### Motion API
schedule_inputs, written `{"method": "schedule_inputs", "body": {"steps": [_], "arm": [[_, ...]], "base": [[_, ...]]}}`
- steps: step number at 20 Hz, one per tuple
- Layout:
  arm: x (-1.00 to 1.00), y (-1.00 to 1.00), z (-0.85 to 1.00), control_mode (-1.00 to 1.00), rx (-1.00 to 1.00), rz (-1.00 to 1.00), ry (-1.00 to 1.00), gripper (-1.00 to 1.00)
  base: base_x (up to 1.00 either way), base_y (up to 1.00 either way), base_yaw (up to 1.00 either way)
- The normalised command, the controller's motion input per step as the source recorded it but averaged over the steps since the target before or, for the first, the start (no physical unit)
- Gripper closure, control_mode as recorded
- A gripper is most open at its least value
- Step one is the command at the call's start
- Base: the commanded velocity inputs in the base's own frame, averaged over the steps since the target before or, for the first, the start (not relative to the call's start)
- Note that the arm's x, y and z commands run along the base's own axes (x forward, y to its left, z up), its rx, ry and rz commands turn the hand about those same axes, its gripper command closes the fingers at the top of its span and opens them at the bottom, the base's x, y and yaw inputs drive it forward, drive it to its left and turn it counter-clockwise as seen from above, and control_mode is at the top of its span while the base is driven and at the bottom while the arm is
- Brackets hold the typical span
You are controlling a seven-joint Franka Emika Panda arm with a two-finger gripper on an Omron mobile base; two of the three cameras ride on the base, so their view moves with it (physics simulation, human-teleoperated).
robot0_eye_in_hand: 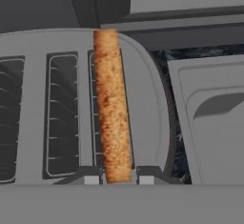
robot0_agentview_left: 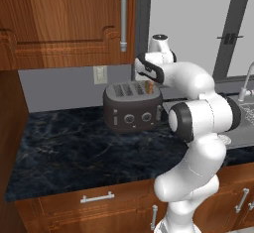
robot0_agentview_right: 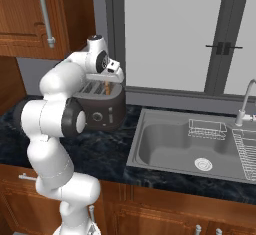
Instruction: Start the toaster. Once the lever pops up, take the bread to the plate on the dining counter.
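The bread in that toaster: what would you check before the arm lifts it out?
1. Bread stands up out of the toaster slot: ok.
2. Gripper shut on the bread, a fingertip on each side of its near end: ok.
3. Gripper sits above the toaster's rightmost slot, by the sink: ok.
4. Space above the toaster free for a straight lift: ok.
5. Lever popped up: cannot tell.
6. Grip firm enough for the lift: cannot tell.
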Motion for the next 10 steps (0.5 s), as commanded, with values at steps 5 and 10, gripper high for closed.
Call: {"method": "schedule_inputs", "body": {"steps": [5,10], "arm": [[-0.09,0.01,0.64,-1.0,0.0,0.0,0.0,1.0],[-0.24,0.0,0.54,-1.0,0.0,0.0,0.0,1.0]], "base": [[0.0,0.0,0.0],[0.0,0.0,0.0]]}}
